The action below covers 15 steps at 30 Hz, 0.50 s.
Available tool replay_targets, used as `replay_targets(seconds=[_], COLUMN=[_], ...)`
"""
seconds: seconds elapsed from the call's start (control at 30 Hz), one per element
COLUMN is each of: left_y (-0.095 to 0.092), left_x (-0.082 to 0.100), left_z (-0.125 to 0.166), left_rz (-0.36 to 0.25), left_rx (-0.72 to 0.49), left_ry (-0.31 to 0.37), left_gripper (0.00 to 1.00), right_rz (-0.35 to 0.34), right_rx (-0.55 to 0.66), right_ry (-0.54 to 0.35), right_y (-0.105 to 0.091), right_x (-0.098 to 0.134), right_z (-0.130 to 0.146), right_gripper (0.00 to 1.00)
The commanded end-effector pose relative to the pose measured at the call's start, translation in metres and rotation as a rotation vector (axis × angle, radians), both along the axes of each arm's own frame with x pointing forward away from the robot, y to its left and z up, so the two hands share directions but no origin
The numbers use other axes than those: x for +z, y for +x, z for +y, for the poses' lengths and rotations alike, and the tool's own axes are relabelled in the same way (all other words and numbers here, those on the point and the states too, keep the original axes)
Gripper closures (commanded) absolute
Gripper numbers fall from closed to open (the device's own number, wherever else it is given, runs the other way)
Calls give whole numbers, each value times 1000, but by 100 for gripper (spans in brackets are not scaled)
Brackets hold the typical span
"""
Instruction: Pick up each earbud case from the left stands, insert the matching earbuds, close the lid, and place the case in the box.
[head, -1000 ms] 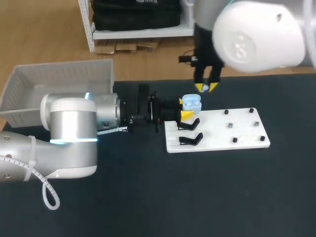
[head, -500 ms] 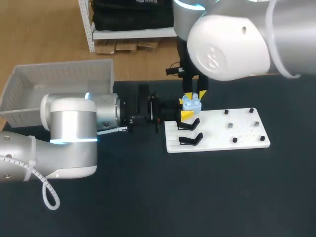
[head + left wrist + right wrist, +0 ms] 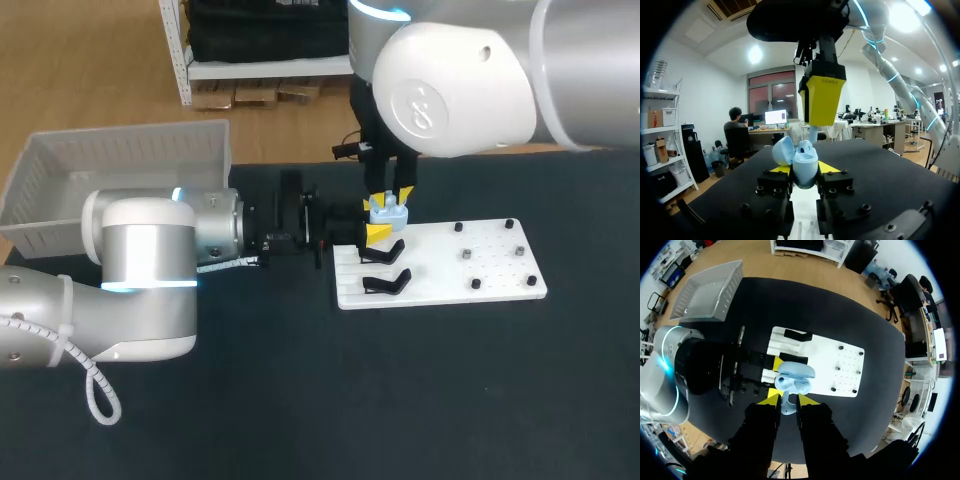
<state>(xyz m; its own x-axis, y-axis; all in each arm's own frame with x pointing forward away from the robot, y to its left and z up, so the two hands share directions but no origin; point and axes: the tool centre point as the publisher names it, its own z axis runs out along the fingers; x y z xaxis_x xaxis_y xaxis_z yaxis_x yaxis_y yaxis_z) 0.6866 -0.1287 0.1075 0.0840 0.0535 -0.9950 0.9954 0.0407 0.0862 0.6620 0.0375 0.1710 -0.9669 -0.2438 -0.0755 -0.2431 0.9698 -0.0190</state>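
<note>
Case (image 3: 388, 211): pale blue, lid open, centre of the head view, above the left end of the white board (image 3: 450, 262), clear of the black stands (image 3: 384, 251).
Left jaws: pinching the case from both sides.
Right jaws: directly above the case, pinching an earbud (image 3: 786, 406).
Box (image 3: 120, 165): upper left, well apart.
Risk: a misaligned earbud may catch the socket rim or lid; downward push could tilt the case in its grip.

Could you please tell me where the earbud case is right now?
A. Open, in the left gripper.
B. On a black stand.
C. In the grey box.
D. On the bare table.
A: the left gripper clamps the open case from both sides, while the right gripper holds an earbud over it.
</note>
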Motion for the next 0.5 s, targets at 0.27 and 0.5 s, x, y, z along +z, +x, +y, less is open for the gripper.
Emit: replay_targets(seconds=[0.27,0.5], left_y=[-1,-1], left_x=[-1,-1], left_z=[-1,-1], left_rz=[-4,-4], left_rx=[7,7], left_ry=[-4,-4], left_gripper=[100,100], right_rz=[22,30], right_rx=[27,42], right_ry=[3,-7], right_y=[7,9], right_x=[-3,-6], right_z=[8,9], right_gripper=[100,100])
